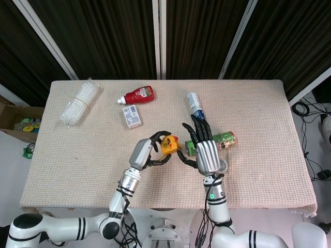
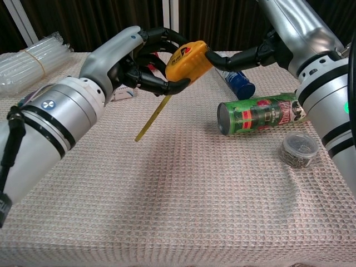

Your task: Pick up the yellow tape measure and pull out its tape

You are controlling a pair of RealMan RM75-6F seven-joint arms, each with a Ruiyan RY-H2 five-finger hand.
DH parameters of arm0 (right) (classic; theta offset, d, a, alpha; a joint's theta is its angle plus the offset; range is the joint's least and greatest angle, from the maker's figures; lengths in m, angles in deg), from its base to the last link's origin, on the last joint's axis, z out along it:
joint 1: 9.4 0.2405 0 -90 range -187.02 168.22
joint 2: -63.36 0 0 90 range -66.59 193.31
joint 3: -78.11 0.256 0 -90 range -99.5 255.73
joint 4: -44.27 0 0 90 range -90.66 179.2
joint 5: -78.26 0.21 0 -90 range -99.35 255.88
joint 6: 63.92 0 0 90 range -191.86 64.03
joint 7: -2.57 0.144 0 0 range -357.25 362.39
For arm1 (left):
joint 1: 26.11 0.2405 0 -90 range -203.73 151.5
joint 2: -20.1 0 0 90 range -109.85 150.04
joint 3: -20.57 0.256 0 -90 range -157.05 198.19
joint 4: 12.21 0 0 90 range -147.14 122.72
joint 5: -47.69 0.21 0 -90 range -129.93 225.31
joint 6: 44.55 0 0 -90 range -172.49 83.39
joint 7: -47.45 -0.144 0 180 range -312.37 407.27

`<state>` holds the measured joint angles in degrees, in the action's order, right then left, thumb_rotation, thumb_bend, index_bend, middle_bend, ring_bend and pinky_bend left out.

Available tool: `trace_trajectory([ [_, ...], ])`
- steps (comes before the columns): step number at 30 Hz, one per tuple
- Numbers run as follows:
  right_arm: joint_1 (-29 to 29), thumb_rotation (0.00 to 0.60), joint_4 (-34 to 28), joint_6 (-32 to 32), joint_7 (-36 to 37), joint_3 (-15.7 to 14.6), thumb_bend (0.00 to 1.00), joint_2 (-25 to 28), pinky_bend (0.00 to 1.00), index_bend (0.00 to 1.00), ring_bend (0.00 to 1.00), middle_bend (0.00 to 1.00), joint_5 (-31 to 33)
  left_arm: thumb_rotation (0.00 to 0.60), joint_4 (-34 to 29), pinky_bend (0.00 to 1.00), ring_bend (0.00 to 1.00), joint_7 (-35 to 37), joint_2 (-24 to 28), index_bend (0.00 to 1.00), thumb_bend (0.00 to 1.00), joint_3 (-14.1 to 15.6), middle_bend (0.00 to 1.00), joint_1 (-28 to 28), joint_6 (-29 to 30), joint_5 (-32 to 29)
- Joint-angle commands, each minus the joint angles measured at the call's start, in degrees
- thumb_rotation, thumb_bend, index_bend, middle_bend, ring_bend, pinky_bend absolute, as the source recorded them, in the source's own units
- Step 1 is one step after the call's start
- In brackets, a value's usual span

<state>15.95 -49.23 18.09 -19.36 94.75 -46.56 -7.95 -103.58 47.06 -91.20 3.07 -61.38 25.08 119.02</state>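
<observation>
Left robot hand: the left robot hand [image 2: 146,58] is curled round the yellow tape measure [image 2: 188,60], fingers over its far side and thumb under its near edge, so the case is carried clear of the tabletop [image 2: 183,183]; likely held this way to leave the tape's mouth free.
Tape measure position: lifted above the middle of the tabletop, left of the cans, between the two hands; the head view shows it at [image 1: 168,145].
Tape: a short length of yellow tape [image 2: 152,118] hangs down and to the near left from the case, its tip near or at the cloth; I cannot tell if it touches.
Right robot hand: the right robot hand [image 1: 205,147] is spread, fingers apart, holding nothing; one fingertip reaches to the right edge of the case, contact uncertain.
Judged purpose: the right hand seems placed to brace or find the tape, though the loose end hangs on the other side.
Task stage: pick-up done; tape only partly out.
Nearby things: a green can [image 2: 257,112] lies on its side to the right, a blue-capped bottle [image 2: 235,79] beyond it, a small round tin [image 2: 300,148] nearer.
</observation>
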Motion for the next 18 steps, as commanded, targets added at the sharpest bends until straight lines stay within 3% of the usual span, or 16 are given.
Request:
trace_trajectory([
  [1,0.04,0.6,-0.05,0.12,0.11,-0.1,0.21,0.1,0.0,0.19,0.0,0.03,0.1,0.6,0.35,0.58,0.5,0.56,0.04,0.55,0.38,0.01,0.55,0.11,0.04,0.08],
  [9,0.41,0.6,0.14,0.4,0.36,-0.22,0.3,0.07,0.0,0.22,0.0,0.03,0.7,0.6,0.35,0.58,0.51,2.6,0.58,0.55,0.38,0.48,0.56,0.53,0.57,1.46],
  [18,0.77,0.6,-0.35,0.56,2.98,0.08,0.53,0.27,0.0,0.43,0.0,0.07,1.35,0.6,-0.52,0.58,0.51,3.98,1.38,0.56,0.38,0.73,0.56,0.85,0.86,2.37],
])
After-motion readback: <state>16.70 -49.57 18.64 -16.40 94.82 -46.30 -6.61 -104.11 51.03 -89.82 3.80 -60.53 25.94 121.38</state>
